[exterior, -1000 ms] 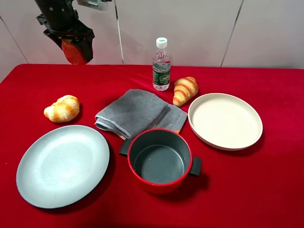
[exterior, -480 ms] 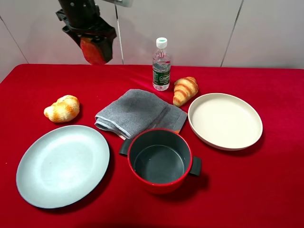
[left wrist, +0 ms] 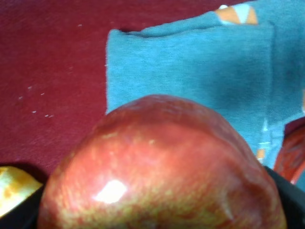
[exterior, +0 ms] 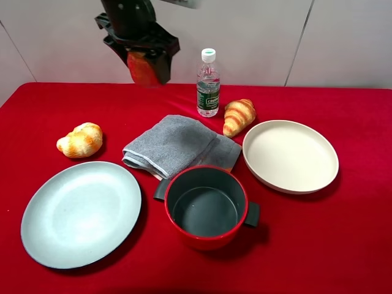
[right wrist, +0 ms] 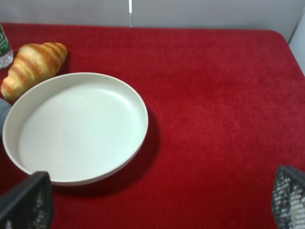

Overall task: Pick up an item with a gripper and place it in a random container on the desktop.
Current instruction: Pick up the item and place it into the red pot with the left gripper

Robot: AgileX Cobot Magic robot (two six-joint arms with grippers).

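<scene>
My left gripper (exterior: 146, 66) is shut on the red apple (exterior: 143, 68) and holds it high above the far side of the red desktop (exterior: 318, 245), left of the bottle. In the left wrist view the apple (left wrist: 162, 167) fills the lower half, with the grey towel (left wrist: 190, 67) above it. The red pot (exterior: 205, 240), dark grey inside and empty, stands at front centre, well in front of the held apple. My right gripper (right wrist: 159, 200) is open and empty, its fingertips (right wrist: 28, 202) wide apart over the cloth beside the cream dish (right wrist: 76, 124); it is outside the exterior high view.
A folded grey towel (exterior: 174, 144) lies behind the pot. A water bottle (exterior: 208, 82) stands at the back centre with a croissant (exterior: 238, 115) beside it. A second croissant (exterior: 81, 139) lies at left. A grey plate (exterior: 79, 211) sits front left, a cream dish (exterior: 290, 154) at right.
My left gripper has carried the apple to the right, from above the far left corner to just left of the bottle. Nothing on the table has moved.
</scene>
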